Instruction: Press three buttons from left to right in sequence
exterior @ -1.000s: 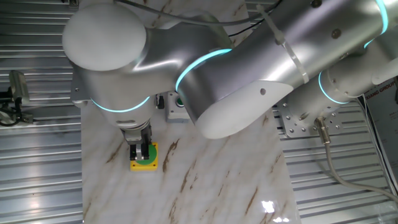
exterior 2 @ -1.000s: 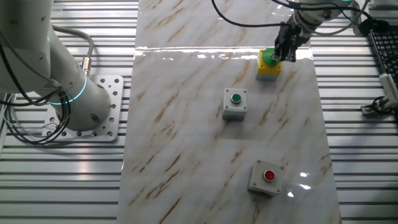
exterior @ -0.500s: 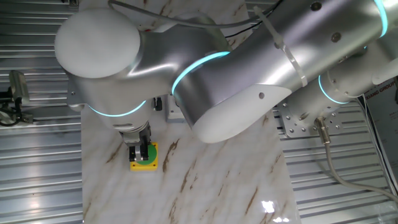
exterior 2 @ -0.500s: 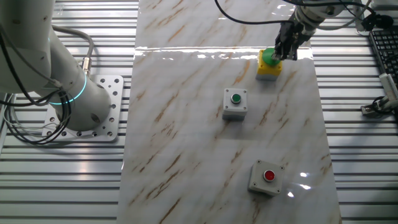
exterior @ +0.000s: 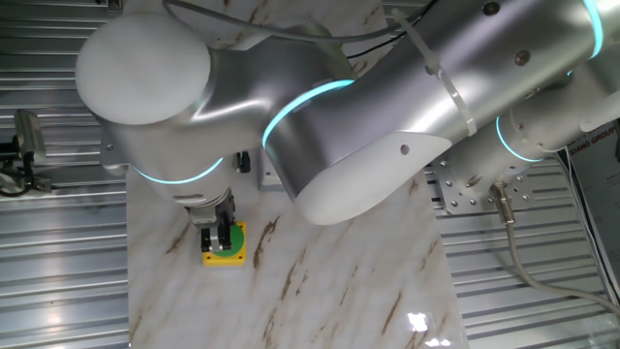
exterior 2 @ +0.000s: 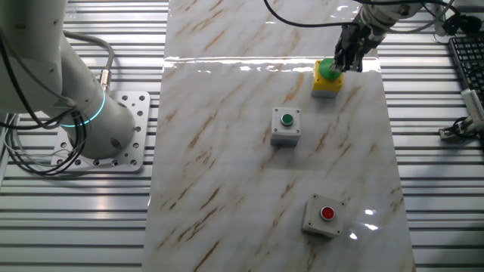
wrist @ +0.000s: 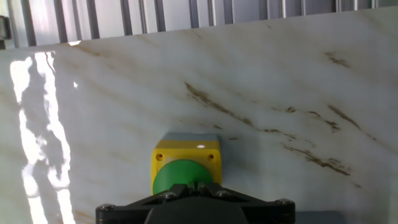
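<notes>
Three buttons sit on the marble board (exterior 2: 227, 151). Nearest in the other fixed view is a grey box with a red button (exterior 2: 324, 215); a grey box with a dark-green button (exterior 2: 286, 125) is in the middle. At the far end is a yellow box with a large green dome (exterior 2: 327, 76). My gripper (exterior 2: 342, 66) is right over that dome, fingers shut together. In the hand view the fingertips (wrist: 194, 185) meet at the near edge of the green dome (wrist: 180, 173). One fixed view shows the gripper (exterior: 215, 242) on the yellow box (exterior: 229, 254).
The arm's base plate (exterior 2: 125, 132) is bolted left of the board on the ribbed metal table. A keyboard (exterior 2: 467, 53) and a clamp (exterior 2: 461, 128) lie to the right. The arm's large elbow (exterior: 320, 116) fills most of one fixed view.
The arm's upper joints have drifted slightly. The gripper has stayed at the green dome and seems a touch higher.
</notes>
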Robot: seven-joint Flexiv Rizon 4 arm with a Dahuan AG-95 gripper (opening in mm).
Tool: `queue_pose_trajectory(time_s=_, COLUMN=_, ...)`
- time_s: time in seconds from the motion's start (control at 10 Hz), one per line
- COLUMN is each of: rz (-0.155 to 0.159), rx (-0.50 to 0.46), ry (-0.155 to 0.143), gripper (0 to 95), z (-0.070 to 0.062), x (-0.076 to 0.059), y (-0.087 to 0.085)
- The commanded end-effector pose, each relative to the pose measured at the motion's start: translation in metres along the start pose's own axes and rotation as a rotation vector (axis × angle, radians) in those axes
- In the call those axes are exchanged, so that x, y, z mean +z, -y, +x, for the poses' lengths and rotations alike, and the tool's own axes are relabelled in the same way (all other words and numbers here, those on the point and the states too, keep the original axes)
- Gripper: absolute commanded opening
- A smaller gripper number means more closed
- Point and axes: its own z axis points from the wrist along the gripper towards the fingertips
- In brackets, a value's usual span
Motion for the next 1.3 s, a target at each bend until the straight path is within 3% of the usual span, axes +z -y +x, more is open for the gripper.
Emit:
queue_pose_trajectory(time_s=0.1, rz=0.019, rx=-0.009, ry=-0.009, gripper=0.0, z=0.0000, x=-0.0005, y=-0.0001)
queue_pose_trajectory(time_s=1.2, rz=0.038, rx=-0.016, ry=-0.028, gripper=0.0, z=0.0000, x=0.0002, y=0.0000)
queue_pose_trajectory(time_s=1.3, rz=0.074, rx=-0.019, ry=-0.030, gripper=0.0, z=0.0000, x=0.0002, y=0.0000)
